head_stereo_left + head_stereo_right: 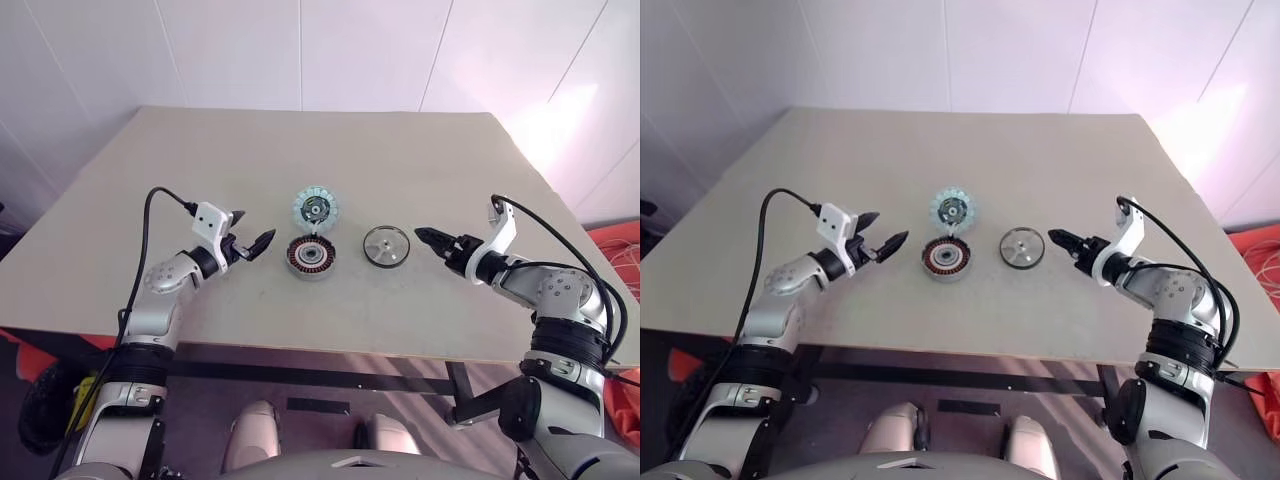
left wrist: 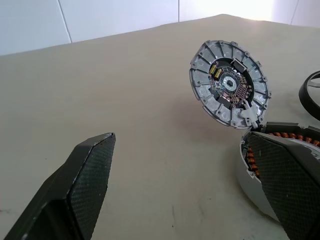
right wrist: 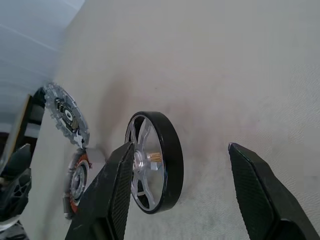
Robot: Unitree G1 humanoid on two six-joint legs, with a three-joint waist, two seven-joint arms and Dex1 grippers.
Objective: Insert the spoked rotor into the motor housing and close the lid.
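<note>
The right gripper [image 1: 432,238], fingers apart, is facing the spoked rotor [image 1: 385,246] at frame centre to grasp it; the left gripper [image 1: 253,243] is waiting apart beside the motor housing [image 1: 310,257].

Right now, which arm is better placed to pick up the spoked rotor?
Right. Its open claw sits just beside the spoked rotor, pointing at it; the left claw is beyond the motor housing.

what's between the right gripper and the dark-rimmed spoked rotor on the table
Nothing visible. The right gripper, jaws open, hovers just beside the dark-rimmed, silver-spoked rotor with only bare beige table between them. The dark-grey copper-wound motor housing lies on the rotor's far side.
</note>
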